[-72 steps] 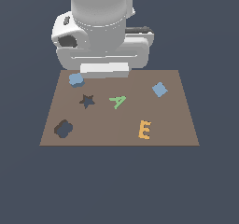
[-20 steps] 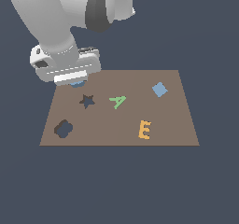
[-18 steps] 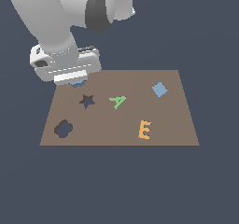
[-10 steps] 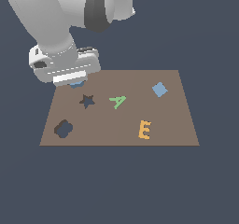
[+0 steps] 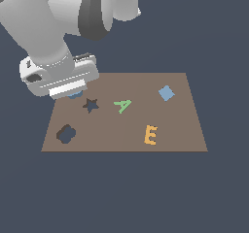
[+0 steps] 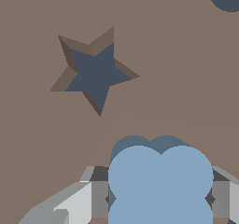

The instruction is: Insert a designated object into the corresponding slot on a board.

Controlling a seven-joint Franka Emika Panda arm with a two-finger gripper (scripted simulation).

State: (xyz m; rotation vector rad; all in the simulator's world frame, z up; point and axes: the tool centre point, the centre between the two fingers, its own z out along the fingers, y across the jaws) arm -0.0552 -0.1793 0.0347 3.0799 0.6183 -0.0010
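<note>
The arm is built of smooth, rounded white shells, with a dark grey band showing at one joint. Its hand is a boxy white block with rounded corners, a small dark recess on one end and a pale strip along its lower edge. In the wrist view, the fingers are light grey, angular, with darker grey inner faces.

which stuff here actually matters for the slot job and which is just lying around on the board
Part of the job:
- cloud-shaped blue block, sitting between the hand's fingers
- cloud-shaped slot
- brown board

Just lying about:
- star-shaped cutout
- green letter A
- orange letter E
- blue square block
</note>
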